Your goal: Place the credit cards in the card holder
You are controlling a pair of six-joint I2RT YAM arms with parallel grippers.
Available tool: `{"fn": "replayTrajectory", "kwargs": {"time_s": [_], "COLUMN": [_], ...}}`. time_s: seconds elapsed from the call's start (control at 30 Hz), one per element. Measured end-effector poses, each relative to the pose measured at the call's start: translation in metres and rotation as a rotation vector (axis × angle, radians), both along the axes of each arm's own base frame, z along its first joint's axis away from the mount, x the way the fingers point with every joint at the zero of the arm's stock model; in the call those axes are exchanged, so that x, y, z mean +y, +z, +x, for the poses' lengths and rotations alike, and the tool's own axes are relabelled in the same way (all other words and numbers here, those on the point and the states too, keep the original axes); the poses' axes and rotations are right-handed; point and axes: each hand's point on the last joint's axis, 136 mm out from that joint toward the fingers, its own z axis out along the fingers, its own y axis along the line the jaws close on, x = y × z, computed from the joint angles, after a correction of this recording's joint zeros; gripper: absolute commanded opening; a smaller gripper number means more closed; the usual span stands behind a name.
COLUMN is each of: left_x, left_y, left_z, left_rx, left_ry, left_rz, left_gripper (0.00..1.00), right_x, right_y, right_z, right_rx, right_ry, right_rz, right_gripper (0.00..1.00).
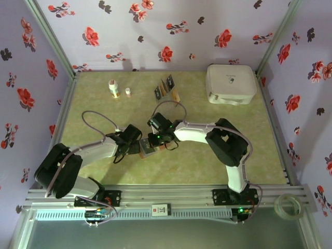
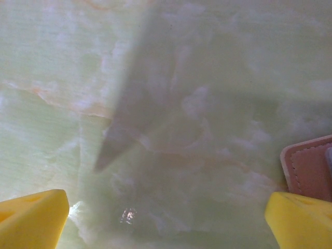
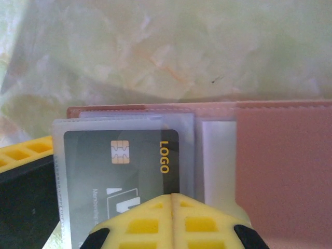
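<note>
The card holder (image 3: 285, 166) lies open on the table, reddish-brown with clear sleeves. A dark credit card (image 3: 104, 155) with a chip and a gold "LOGO" sits flat in the left sleeve. My right gripper (image 3: 172, 199) is shut, its yellow tips pressed together right over the card's near edge. From above, the card holder (image 1: 148, 150) lies between my two grippers. My left gripper (image 2: 168, 218) stands wide open just above bare table, and the card holder's corner (image 2: 311, 168) is beside its right finger. More credit cards (image 1: 167, 85) stand in a rack at the back.
A large white case (image 1: 231, 83) sits at the back right. Two small bottles (image 1: 113, 88) stand at the back left. A roll of tape (image 1: 288, 205) rests on the front rail. Flowered walls close the table in on three sides.
</note>
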Motion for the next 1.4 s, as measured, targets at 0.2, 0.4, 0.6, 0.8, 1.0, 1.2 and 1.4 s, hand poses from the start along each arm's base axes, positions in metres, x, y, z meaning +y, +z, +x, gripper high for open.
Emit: {"fn": "replayTrajectory", "kwargs": {"time_s": [0.2,0.4,0.6,0.8,1.0,1.2,1.4], "left_x": [0.000,0.003,0.008,0.010,0.010,0.008,0.007], "left_y": [0.000,0.004,0.009,0.009,0.009,0.010,0.009], "left_z": [0.000,-0.003,-0.008,-0.010,-0.011,-0.009,-0.007], "left_rx": [-0.001,-0.006,-0.013,-0.003,0.000,0.000,0.004], "left_ry": [-0.001,0.001,0.002,0.002,0.002,0.001,-0.006], "left_rz": [0.000,0.000,-0.001,0.008,0.010,0.010,0.016], "left_gripper": [1.00,1.00,1.00,1.00,1.00,1.00,1.00], "right_x": [-0.001,-0.010,-0.024,-0.031,-0.044,-0.060,-0.067], "right_y": [0.000,0.010,0.012,0.008,-0.007,-0.008,-0.001], "right_z": [0.001,0.013,0.033,0.037,0.032,0.026,0.020], "right_rx": [0.002,-0.007,-0.023,-0.026,-0.022,-0.031,-0.032], "right_ry": [-0.004,-0.037,-0.087,-0.103,-0.118,-0.140,-0.152], "right_rz": [-0.001,0.007,0.005,-0.006,-0.034,-0.054,-0.050], "right_gripper": [0.00,0.01,0.01,0.00,0.00,0.00,0.00]}}
